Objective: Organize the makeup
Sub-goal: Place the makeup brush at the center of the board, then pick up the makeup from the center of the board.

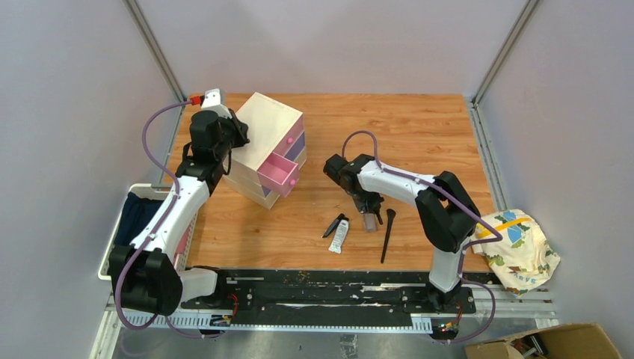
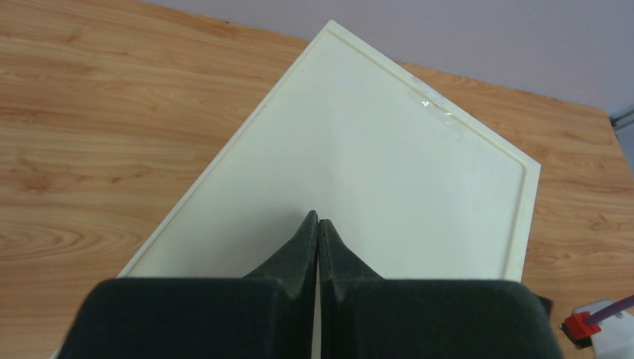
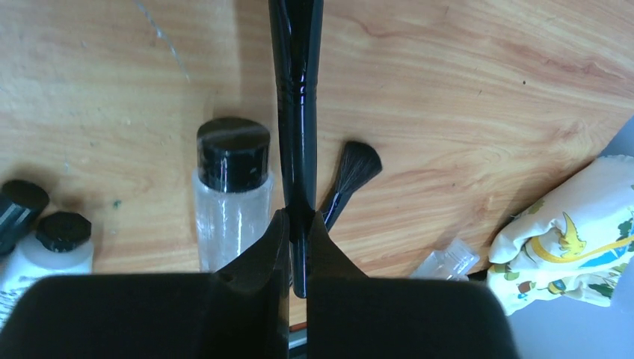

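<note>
On my wooden desk [image 1: 419, 127] sit a cream drawer box [image 1: 263, 131] at rear left and, nearer the front, a white squeeze tube [image 1: 339, 236], clear bottle [image 1: 368, 221] and black brush [image 1: 387, 235].

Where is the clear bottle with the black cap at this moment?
In the right wrist view, the clear black-capped plastic bottle sits just left of the right gripper, between the white squeeze tube and the slim black handle it holds.

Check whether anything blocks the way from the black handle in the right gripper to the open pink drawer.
Nothing visible blocks it. Between the black handle in the right gripper and the pink drawer lies only bare table.
</note>
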`<state>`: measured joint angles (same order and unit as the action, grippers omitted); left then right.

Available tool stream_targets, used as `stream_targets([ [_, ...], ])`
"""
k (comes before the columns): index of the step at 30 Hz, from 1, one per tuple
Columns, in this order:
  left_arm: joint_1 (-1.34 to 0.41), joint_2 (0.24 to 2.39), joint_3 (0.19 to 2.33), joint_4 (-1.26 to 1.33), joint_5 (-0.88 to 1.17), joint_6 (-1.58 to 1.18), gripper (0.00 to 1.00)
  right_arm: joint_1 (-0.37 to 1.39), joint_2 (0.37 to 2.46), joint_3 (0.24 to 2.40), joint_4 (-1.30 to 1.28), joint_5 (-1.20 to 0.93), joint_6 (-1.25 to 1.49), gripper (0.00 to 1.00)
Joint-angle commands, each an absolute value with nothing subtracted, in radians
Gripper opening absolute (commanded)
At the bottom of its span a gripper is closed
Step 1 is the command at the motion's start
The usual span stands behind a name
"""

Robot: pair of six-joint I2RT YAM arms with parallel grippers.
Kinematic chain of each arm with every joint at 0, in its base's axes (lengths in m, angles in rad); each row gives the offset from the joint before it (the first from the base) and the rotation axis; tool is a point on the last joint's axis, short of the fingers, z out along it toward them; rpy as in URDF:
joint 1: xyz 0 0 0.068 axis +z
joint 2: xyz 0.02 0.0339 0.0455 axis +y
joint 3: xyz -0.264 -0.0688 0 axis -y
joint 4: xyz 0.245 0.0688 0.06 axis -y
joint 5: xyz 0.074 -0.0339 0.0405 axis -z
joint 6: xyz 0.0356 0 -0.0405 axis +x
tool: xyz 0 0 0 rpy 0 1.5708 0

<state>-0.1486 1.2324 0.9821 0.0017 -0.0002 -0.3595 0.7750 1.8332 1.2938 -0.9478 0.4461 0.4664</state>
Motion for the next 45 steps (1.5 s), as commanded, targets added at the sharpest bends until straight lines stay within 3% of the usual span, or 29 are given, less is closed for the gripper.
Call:
stream_targets([
  [1,-0.158,1.235,0.973,-0.038,0.002,-0.352,0.0,0.72,1.851,1.34,-0.927,0.461,0.483,0.0],
  [6,-0.158,1.241,0.97,-0.032,0.002,-0.352,0.0,0.678,1.877,1.348,-0.91,0.427,0.472,0.0],
  [11,-0.158,1.248,0.969,-0.03,0.002,-0.351,0.0,0.678,1.852,1.321,-0.884,0.403,0.473,0.37],
  [14,-0.158,1.252,0.971,-0.028,0.002,-0.351,0.0,0.678,1.813,1.312,-0.876,0.413,0.476,0.51],
  [19,-0.158,1.249,0.971,-0.028,0.002,-0.351,0.0,0.728,1.706,1.318,-0.893,0.45,0.469,0.51],
  [24,-0.158,1.248,0.972,-0.029,0.002,-0.354,0.0,0.851,1.6,1.317,-0.898,0.417,0.471,0.39],
  [32,-0.158,1.238,0.971,-0.036,0.002,-0.357,0.0,0.994,1.633,1.229,-0.784,0.267,0.517,0.32],
  [39,-0.158,1.233,0.973,-0.043,0.002,-0.349,0.0,1.017,1.717,1.223,-0.652,0.165,0.493,0.32],
  [45,-0.158,1.237,0.969,-0.039,0.002,-0.35,0.0,1.027,1.763,1.247,-0.617,0.118,0.471,0.42],
])
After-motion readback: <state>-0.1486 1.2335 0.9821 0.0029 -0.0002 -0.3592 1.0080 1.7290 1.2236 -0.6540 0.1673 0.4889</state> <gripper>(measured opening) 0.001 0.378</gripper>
